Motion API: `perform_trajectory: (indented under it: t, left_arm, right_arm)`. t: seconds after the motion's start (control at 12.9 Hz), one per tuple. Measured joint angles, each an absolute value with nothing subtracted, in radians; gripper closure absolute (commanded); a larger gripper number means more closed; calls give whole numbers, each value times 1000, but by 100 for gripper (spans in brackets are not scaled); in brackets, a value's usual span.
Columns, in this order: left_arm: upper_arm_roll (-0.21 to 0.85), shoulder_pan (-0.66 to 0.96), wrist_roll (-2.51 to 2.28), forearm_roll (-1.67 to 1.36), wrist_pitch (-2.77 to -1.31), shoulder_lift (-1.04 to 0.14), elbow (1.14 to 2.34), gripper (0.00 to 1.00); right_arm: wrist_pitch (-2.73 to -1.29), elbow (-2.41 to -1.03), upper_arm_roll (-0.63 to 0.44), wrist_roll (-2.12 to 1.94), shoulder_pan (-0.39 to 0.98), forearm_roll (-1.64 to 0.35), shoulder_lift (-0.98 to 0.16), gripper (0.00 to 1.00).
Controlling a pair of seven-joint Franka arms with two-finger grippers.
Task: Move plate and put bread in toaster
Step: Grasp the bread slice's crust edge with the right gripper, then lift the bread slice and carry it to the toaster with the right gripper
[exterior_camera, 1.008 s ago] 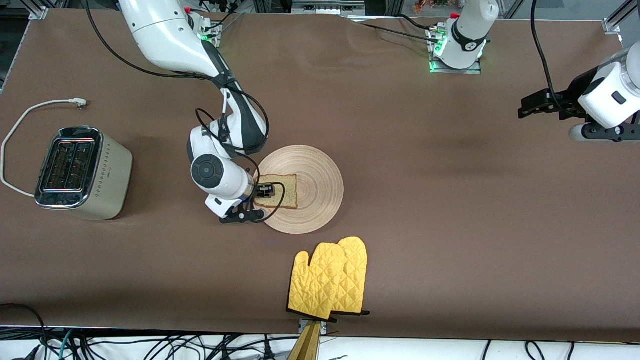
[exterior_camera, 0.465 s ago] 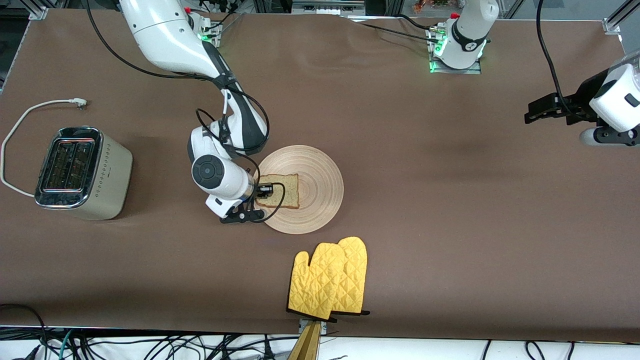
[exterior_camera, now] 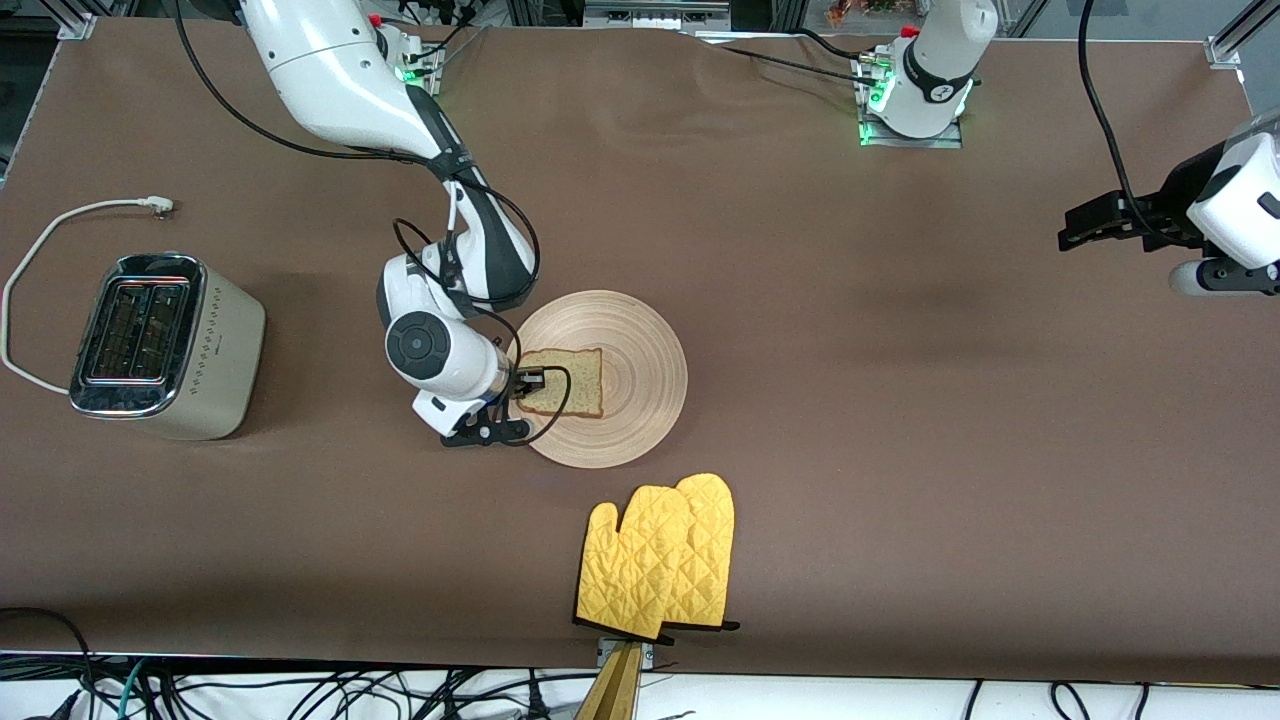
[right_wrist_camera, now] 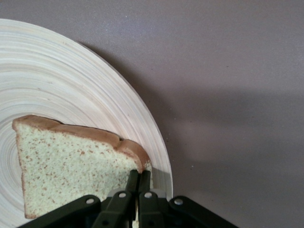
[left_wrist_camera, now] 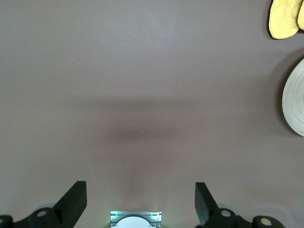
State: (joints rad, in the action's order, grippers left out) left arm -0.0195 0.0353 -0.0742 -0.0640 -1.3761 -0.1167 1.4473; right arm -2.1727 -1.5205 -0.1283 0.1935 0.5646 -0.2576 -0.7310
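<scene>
The bread (exterior_camera: 568,383) lies flat on the plate (exterior_camera: 630,335) near the table's middle. My right gripper (exterior_camera: 533,381) is low over the plate's rim on the toaster's side. It is shut, with its tips against the bread's crust edge. In the right wrist view the shut fingers (right_wrist_camera: 138,176) touch the corner of the bread (right_wrist_camera: 66,164) on the plate (right_wrist_camera: 71,80). The toaster (exterior_camera: 165,345) stands at the right arm's end, slots up. My left gripper (exterior_camera: 1072,228) is open and empty over bare table at the left arm's end, seen also in its wrist view (left_wrist_camera: 141,199).
A yellow oven mitt (exterior_camera: 660,560) lies nearer the front camera than the plate, close to the table's front edge. The toaster's white cord (exterior_camera: 60,225) loops on the table beside it. The left wrist view shows the plate's rim (left_wrist_camera: 294,104) and the mitt (left_wrist_camera: 284,19).
The bread has slid a little across the plate toward the left arm's end, with the right gripper closing. The left gripper has drawn back toward the table's end.
</scene>
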Motion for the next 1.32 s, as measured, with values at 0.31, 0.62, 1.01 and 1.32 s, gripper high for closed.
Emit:
perform_trajectory:
  t: [0.31, 0.62, 1.01, 1.32]
  left_arm:
    - [-18, 40, -74, -64, -1405, -122, 1445, 0]
    - [-18, 40, -74, -64, -1409, -123, 1442, 0]
    - [-18, 40, -74, -64, -1410, -124, 1441, 0]
    - [-18, 40, -74, -64, -1410, -125, 1440, 0]
  right_arm:
    - [-2173, -1516, -129, 193, 565, -258, -730, 100]
    - [-2132, -1492, -137, 193, 565, -257, -691, 100]
    - [-1956, -1474, -183, 190, 566, -223, -595, 100]
    - [-1782, -1453, -286, 166, 564, -196, -495, 100]
